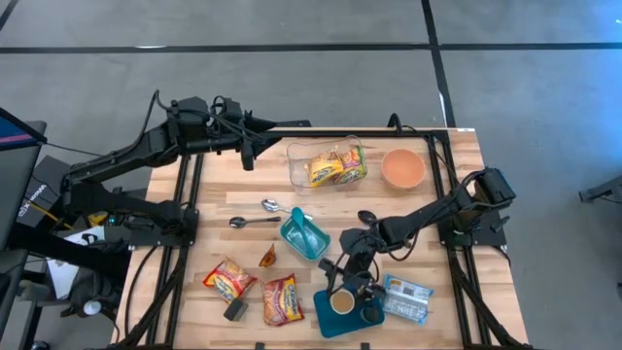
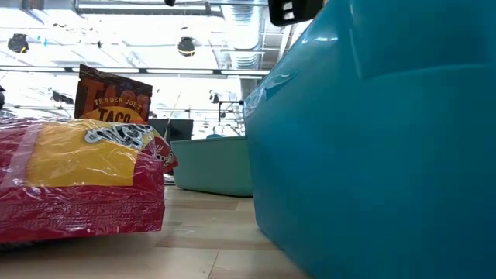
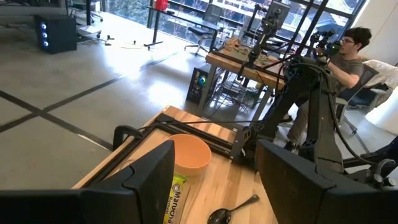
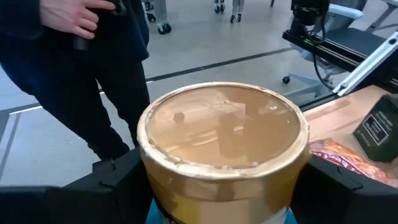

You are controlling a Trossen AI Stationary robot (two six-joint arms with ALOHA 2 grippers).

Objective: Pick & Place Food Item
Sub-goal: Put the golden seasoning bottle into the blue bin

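A round can with a gold lid point(image 4: 222, 134) stands upright in a teal tray point(image 1: 327, 323) at the table's near edge; in the high view the can point(image 1: 342, 303) shows just below my right gripper point(image 1: 343, 282). My right gripper point(image 4: 227, 183) is open, slanting down, one dark finger point(image 4: 121, 180) close on each side of the can's wall. My left gripper point(image 3: 214, 180) hangs open and level high over the table's far left point(image 1: 251, 148), with nothing between its fingers.
Noodle packets point(image 1: 229, 280) point(image 1: 283, 299), a taco packet point(image 1: 268, 257), a small teal box point(image 1: 304, 235), three spoons point(image 1: 255, 222), a clear tub of packets point(image 1: 335, 167), an orange bowl point(image 1: 402, 168) and a blue packet point(image 1: 406, 297) lie about. A person point(image 4: 93, 68) stands by the near edge.
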